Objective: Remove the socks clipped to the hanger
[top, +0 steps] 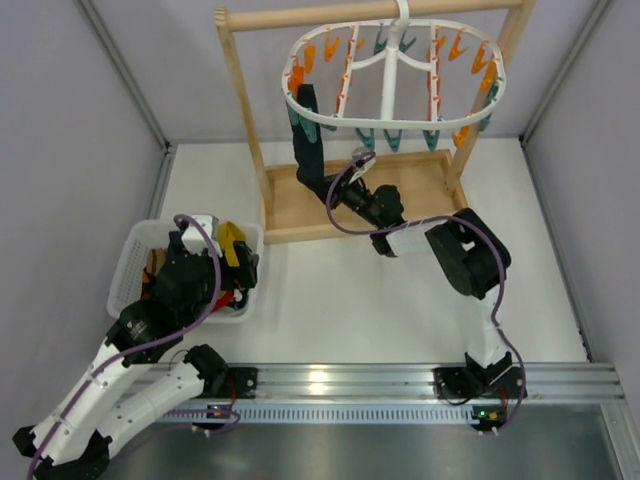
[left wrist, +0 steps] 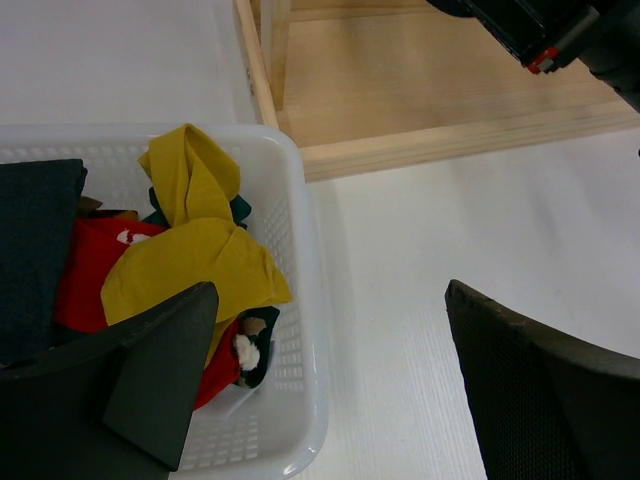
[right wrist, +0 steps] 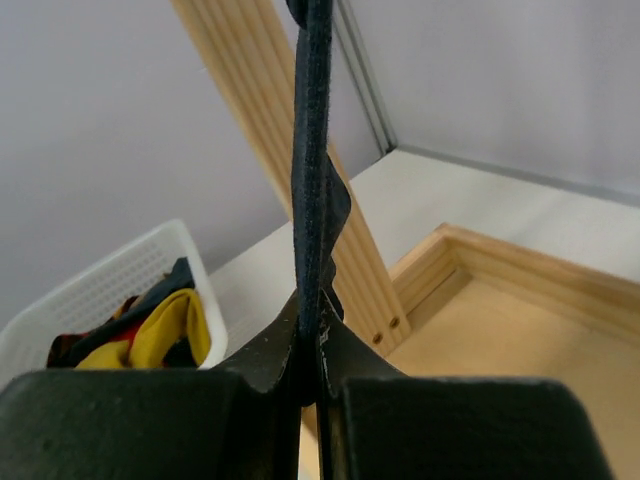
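White table (top: 400,300), grey walls (top: 60,100); right gripper (right wrist: 312,370) pinches the hanging dark sock (right wrist: 312,150); left gripper (left wrist: 330,380) gapes wide, its fingers hiding part of the basket.

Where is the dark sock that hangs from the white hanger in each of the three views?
Top external: the dark sock hangs from the left side of the hanger, its lower end in the right gripper.
Left wrist: not in it.
Right wrist: centre, a vertical strip from the top edge down into the shut jaws.
Shared landmark: the white basket, seen in all three.
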Available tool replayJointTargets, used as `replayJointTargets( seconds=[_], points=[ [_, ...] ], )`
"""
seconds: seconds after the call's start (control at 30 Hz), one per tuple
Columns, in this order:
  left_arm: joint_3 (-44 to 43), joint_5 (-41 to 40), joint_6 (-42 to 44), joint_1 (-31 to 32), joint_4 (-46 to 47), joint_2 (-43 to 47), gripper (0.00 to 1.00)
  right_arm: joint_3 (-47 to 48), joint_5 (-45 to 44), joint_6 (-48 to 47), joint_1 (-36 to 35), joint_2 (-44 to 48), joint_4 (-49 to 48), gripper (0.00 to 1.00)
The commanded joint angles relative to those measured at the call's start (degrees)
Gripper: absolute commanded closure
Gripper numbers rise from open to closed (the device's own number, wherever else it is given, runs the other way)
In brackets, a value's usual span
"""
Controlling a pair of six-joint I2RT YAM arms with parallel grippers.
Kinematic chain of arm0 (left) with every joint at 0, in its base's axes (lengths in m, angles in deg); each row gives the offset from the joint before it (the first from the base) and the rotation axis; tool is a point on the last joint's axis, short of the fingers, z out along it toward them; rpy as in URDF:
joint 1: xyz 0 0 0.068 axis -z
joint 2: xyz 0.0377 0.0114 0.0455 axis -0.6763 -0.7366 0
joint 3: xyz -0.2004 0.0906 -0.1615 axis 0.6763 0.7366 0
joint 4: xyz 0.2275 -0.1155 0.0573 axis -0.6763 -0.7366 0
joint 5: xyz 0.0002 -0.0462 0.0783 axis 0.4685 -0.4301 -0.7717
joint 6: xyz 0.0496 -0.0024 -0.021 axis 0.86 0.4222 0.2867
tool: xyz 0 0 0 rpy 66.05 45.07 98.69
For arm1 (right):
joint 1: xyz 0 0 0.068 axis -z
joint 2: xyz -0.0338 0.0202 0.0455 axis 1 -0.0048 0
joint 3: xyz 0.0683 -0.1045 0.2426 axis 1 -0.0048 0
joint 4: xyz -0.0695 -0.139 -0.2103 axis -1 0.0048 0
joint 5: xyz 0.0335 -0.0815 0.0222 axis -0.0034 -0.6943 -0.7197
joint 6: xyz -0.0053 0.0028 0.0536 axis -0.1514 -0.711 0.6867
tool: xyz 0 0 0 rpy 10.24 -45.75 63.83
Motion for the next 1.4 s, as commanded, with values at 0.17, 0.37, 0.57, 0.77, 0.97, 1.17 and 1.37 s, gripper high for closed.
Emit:
replayJointTargets(
  seconds=[0.17,0.37,0.57,0.77,0.97,1.17,1.37],
  points=[
    [0.1,-2.7,0.43,-0.04,0.87,0.99,0.01,-14.63,3.35,8.02,-0.99,13.38,-18.61,1.0],
    [0.1,-3.14,0.43,-0.12,0.95,0.99,0.01,-22.19,4.49,6.18,-2.3,22.0,-13.95,1.0],
    [0.1,-4.11,0.43,-0.12,0.87,1.43,0.01,-24.93,4.31,0.39,-4.5,29.9,-2.09,1.0],
    [0.1,-4.9,0.25,-0.56,0.87,1.87,0.01,-29.49,2.73,-2.42,-7.75,37.9,2.56,1.0],
    [0.01,-4.72,0.08,-1.7,0.87,2.83,0.01,-31.34,1.85,-5.25,-11.09,44.06,8.37,1.0],
    [-0.08,-4.99,-0.19,-2.14,0.87,3.19,0.01,-32.92,3.44,-6.65,-11.88,49.24,11.36,1.0],
    [-0.17,-4.99,-0.54,-2.76,0.87,3.54,0.01,-35.12,-1.22,-11.83,-11.89,55.05,19.7,1.0]
  ],
)
